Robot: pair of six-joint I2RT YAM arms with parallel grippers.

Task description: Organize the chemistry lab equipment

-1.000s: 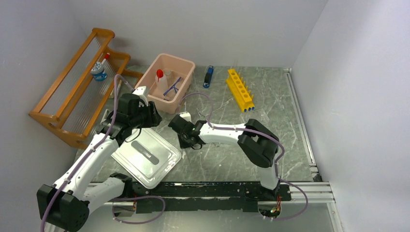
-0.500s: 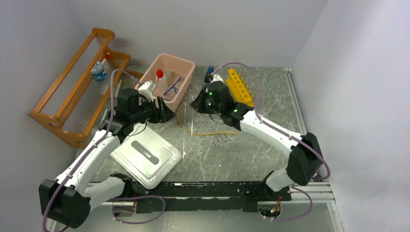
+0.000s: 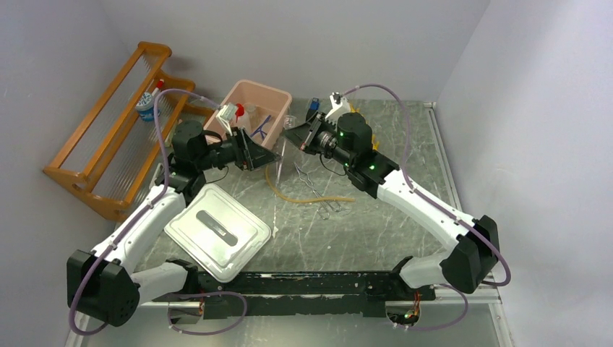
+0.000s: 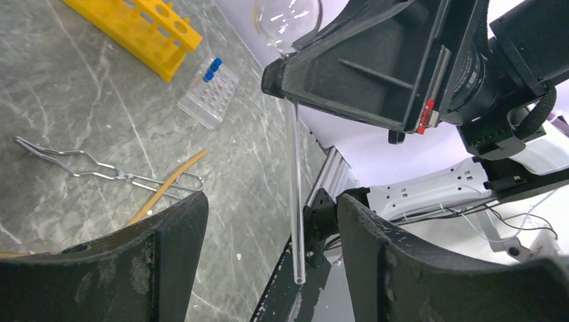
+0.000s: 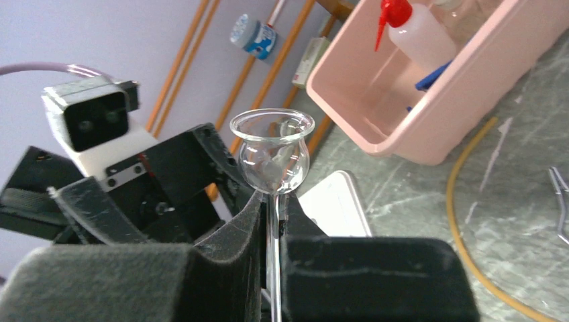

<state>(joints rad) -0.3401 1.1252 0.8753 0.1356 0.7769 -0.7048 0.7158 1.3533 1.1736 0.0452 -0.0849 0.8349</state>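
Both arms have swung together. Right gripper (image 5: 272, 225) pinches glass funnel tube (image 5: 272, 144) by its stem, under bulb, above worktop (image 3: 347, 238) toward rear edge. Left gripper (image 4: 272, 211) is wide, stem between jaws, seems untouched. Light, slippery, v. fragile: take stem gently.

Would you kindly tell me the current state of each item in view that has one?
Right hand, shut on the glass funnel stem.
Left hand, open, fingers either side of the stem's free end.
Pink tub, uncovered.
Lid, off, flat on the table.
Squeeze bottle, capped, inside the tub.
Hose, loose on the table.
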